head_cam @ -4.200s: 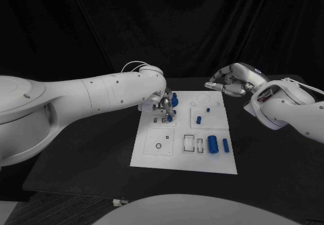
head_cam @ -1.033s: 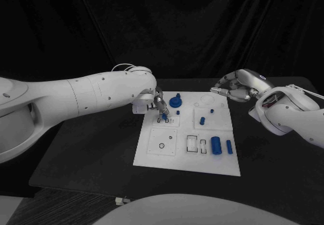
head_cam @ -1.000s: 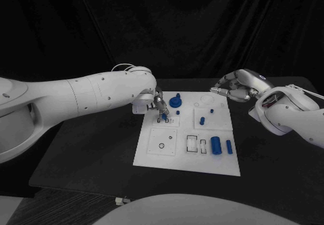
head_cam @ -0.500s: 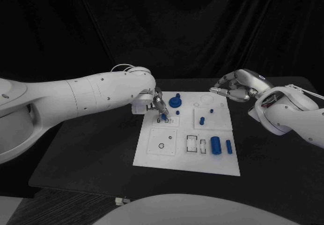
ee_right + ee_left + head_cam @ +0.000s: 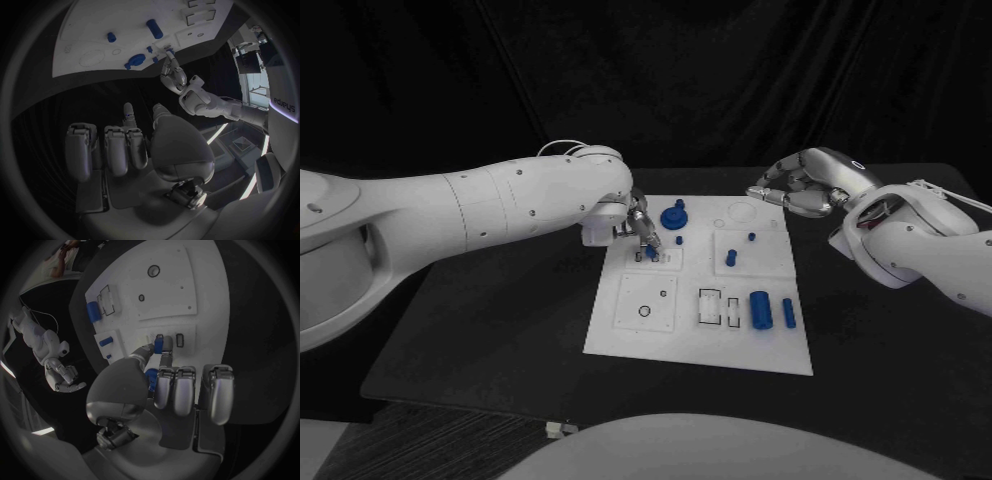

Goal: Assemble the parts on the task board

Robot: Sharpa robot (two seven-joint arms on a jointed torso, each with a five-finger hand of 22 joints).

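The white task board (image 5: 678,338) lies in the middle of the black table. My left hand (image 5: 636,222) hovers over the board's far left part and pinches a small blue piece (image 5: 159,344) between thumb and finger, its tip right at the two small slots (image 5: 648,258). A blue knob part (image 5: 675,215) stands just beside that hand. My right hand (image 5: 799,188) hangs past the board's far right corner, fingers curled in with nothing in them; its wrist view shows those fingers (image 5: 115,150) empty. A small blue peg (image 5: 731,257), a thick blue cylinder (image 5: 760,309) and a thin blue bar (image 5: 789,313) rest on the board.
The board's near left square carries a small ring hole (image 5: 643,311), and rectangular slots (image 5: 710,307) lie beside the cylinder. Bare black tabletop (image 5: 488,320) surrounds the board, and a dark curtain closes off the back.
Since the oldest frame the camera has shifted. The left hand has brought its blue piece slightly closer to the slots. The right hand has stayed curled in place.
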